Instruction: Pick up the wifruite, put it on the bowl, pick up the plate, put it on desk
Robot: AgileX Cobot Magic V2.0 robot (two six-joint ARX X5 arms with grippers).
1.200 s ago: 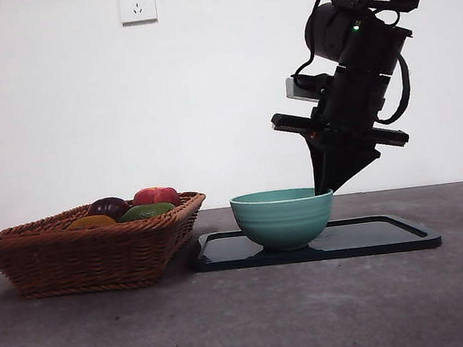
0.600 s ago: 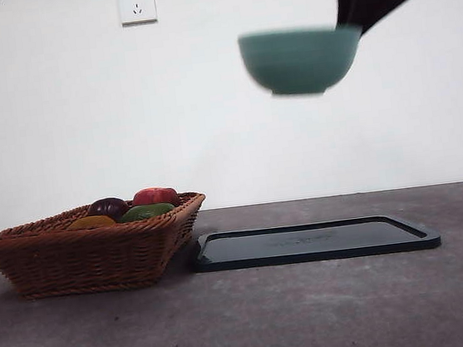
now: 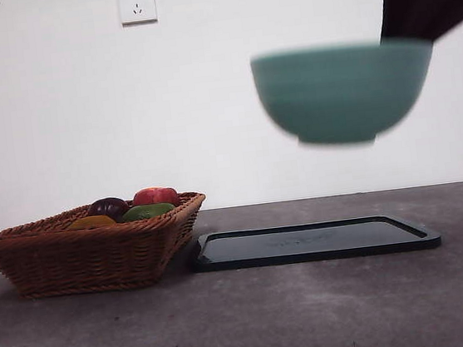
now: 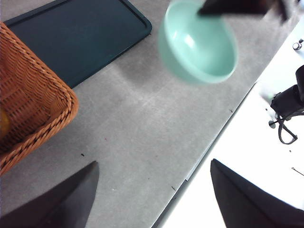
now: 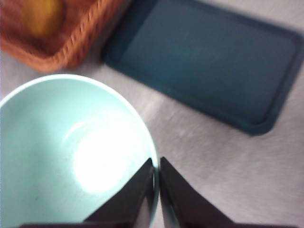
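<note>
My right gripper [image 5: 156, 164] is shut on the rim of the mint-green bowl [image 5: 61, 152], one jaw inside and one outside. It holds the bowl [image 3: 340, 94] up in the air, blurred, above the right half of the flat dark rectangular plate [image 3: 315, 243]. The bowl's inside shows nothing in it. The gripper [image 3: 414, 10] comes in from the top right corner. The wifruite [image 3: 92, 222], orange-brown, lies in the wicker basket [image 3: 90, 256] at the left; in the right wrist view it is an orange blur [image 5: 42, 16]. High over the desk [image 3: 273, 319], my left gripper [image 4: 154, 164] is open with nothing in it.
The basket also holds a red fruit [image 3: 157, 195], a dark purple one [image 3: 108, 207] and a green one [image 3: 147, 211]. The table's near edge [image 4: 209, 147] runs under the left gripper. A wall socket [image 3: 137, 3] sits high on the back wall.
The bowl was lifted off the dark plate by the right gripper and now hangs lower, larger and slightly further right than half a second ago. Basket and plate have not moved.
</note>
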